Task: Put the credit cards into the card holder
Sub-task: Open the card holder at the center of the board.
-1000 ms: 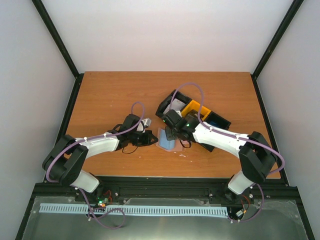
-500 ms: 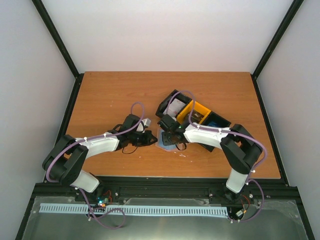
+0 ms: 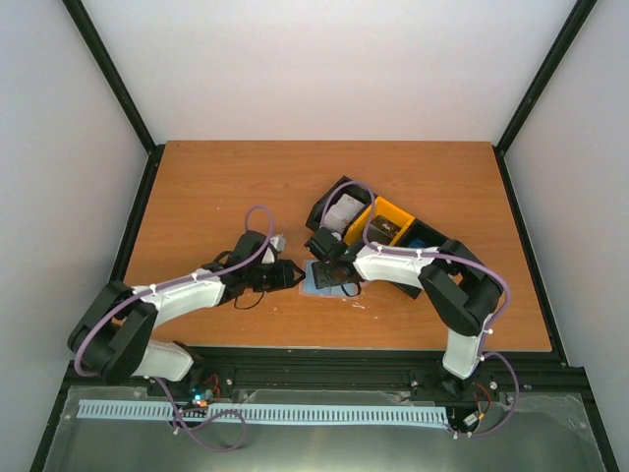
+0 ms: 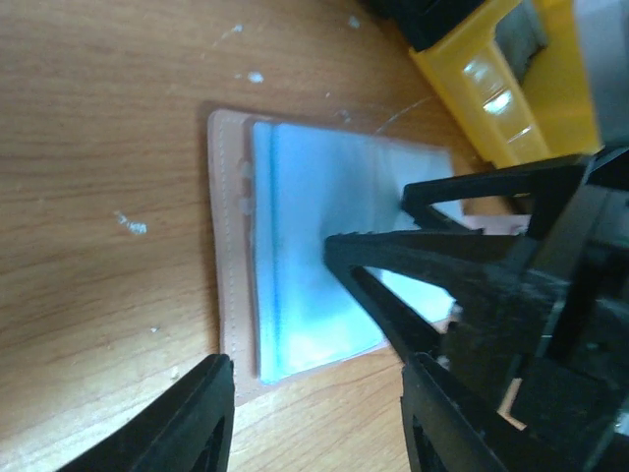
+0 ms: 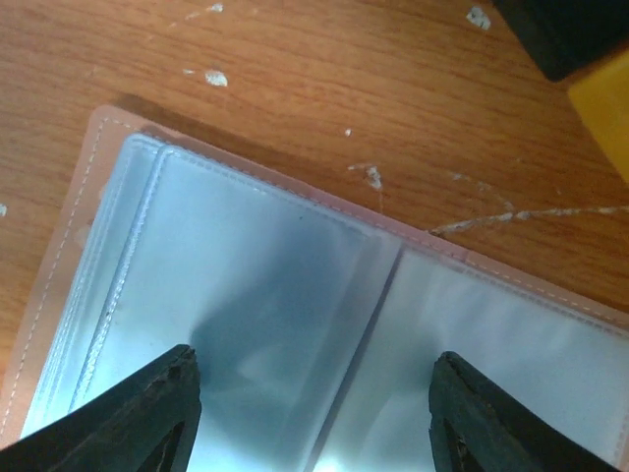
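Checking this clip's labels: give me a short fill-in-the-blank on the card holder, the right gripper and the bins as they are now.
The card holder lies folded ___ on the table, clear slots facing up.
Its inside is pale ___.
The right gripper hangs over it, jaws spread, gripping ___.
In the left wrist view, the bin just beyond the holder is coloured ___.
Missing words: open; blue; nothing; yellow.

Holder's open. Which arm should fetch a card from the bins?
Probably right: the right gripper hangs over the card holder with jaws open, beside the bins; the left gripper sits on the holder's far side.
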